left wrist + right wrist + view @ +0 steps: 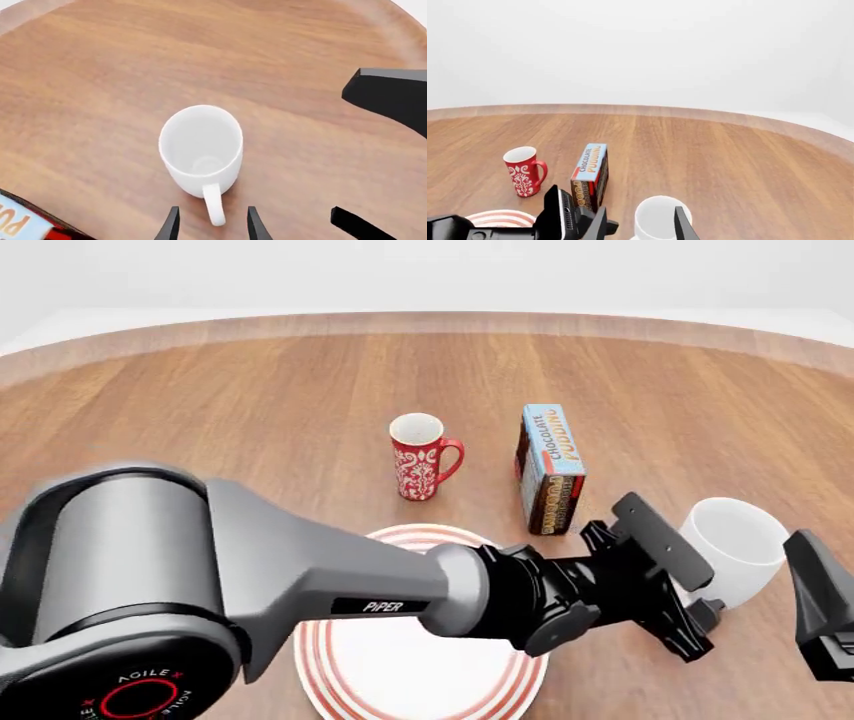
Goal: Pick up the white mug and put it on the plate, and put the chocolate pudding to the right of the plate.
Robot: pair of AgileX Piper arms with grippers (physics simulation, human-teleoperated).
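Front view: chocolate pudding (pixel 551 468) reads "CHOCOLATE PUDDING"; left arm (pixel 267 570) "PIPER".

wooden table (pixel 240 390), plate (pixel 334 670), white mug (pixel 731 548), red mug (pixel 422 457), chocolate pudding (pixel 550 468)

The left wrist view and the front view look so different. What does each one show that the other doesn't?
Only the left wrist view looks straight down into the white mug, with the left gripper open astride its handle. Only the front view shows the plate, the red mug and the whole left arm reaching across. Both show the white mug, the chocolate pudding (only a corner in the wrist view) and the wooden table.
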